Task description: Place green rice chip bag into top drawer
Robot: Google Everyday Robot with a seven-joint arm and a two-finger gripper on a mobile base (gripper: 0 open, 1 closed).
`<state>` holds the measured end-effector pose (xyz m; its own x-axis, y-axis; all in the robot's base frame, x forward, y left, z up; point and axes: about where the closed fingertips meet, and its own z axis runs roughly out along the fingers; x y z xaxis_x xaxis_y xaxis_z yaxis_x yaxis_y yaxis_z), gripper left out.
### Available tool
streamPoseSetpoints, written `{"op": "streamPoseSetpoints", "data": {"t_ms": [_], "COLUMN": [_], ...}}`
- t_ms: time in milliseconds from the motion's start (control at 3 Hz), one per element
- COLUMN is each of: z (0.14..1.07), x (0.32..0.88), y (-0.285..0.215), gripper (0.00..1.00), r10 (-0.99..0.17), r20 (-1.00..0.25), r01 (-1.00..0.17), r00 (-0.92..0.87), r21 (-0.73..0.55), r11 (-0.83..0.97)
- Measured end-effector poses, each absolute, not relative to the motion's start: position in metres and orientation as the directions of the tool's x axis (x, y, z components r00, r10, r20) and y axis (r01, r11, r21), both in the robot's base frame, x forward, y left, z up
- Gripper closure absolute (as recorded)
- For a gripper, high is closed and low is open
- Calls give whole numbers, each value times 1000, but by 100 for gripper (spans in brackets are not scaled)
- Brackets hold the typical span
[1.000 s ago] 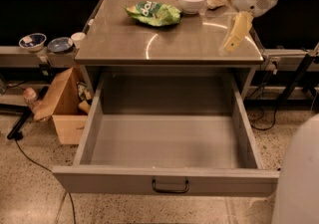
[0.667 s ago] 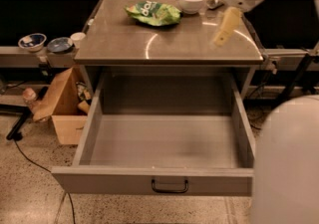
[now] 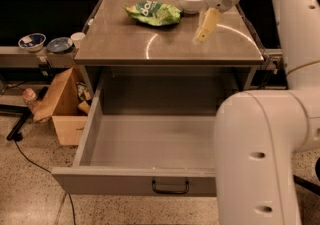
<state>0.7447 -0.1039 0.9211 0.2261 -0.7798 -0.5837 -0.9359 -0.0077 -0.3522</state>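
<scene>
Above tabletop (image 3: 125,39) — hand (image 3: 201,34), apart from bag (image 3: 152,13)

The single camera sits high on the handle side of the top drawer (image 3: 150,141), looking down and forward, so the open drawer lies near at the bottom and the surface (image 3: 150,44) farther off above it. The robot's white arm (image 3: 255,159) bulks close to the lens at right. The end effector (image 3: 205,28) hangs over the surface's right side, upper right in view.
</scene>
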Motion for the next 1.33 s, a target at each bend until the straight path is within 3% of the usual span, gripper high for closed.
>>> {"op": "streamPoseSetpoints", "data": {"t_ms": [667, 1333], "z": [857, 855], "x": [789, 802], "y": [-85, -68], "gripper": [0, 0], "r10": [-785, -785], "r20": [-590, -583], "r01": [-945, -934], "r00": [186, 209], "r21": [-327, -358], "r11": [21, 17]}}
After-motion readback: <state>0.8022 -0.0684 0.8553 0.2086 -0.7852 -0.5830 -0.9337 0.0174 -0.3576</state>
